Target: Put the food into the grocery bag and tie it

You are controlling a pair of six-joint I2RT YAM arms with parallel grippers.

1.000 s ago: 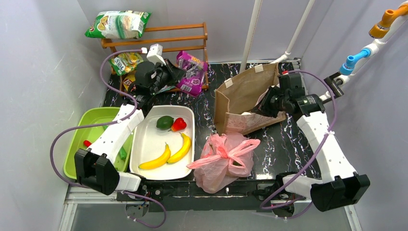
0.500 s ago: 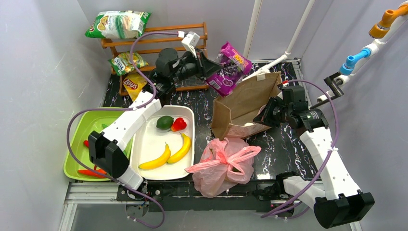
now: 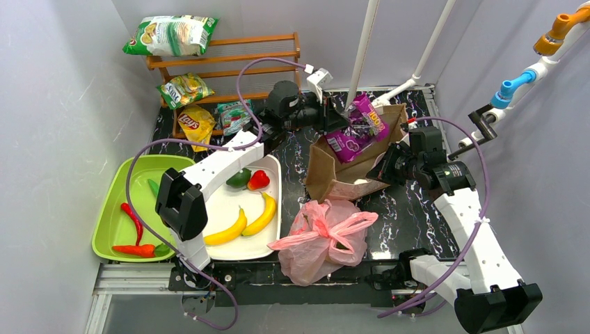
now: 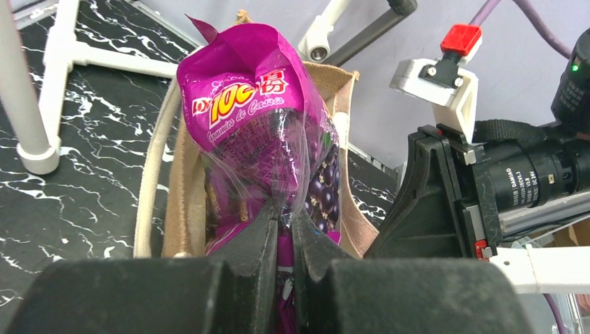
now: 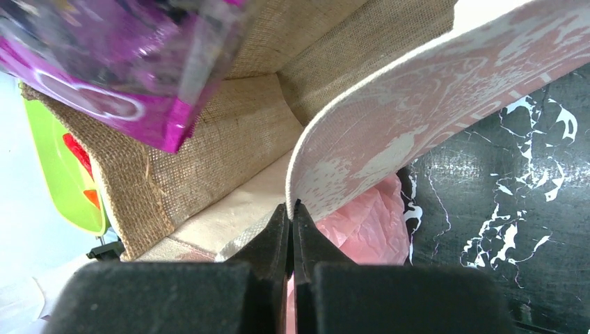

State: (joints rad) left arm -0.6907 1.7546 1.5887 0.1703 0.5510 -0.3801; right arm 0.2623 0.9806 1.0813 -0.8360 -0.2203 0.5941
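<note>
Black marbled tabletop walled on three sides, both arms meeting at a brown bag.

Overhead, the tabletop is crowded toward 9 o'clock, with bare marble mainly at 3 to 4 o'clock. The left gripper has its jaws clamped on a purple pouch at the mouth of the brown bag. The right gripper pinches that bag's rim. The pink grocery bag sits at 6 o'clock by the near edge, handles knotted, contents hidden. Two bananas lie in the white tray at its 6 o'clock. The left wrist view shows the jaws gripping the pouch's lower end, which hides most of the brown bag. The right wrist view shows its jaws together on a pale printed flap, the pouch blurred at 11 o'clock, and pink plastic below.
</note>
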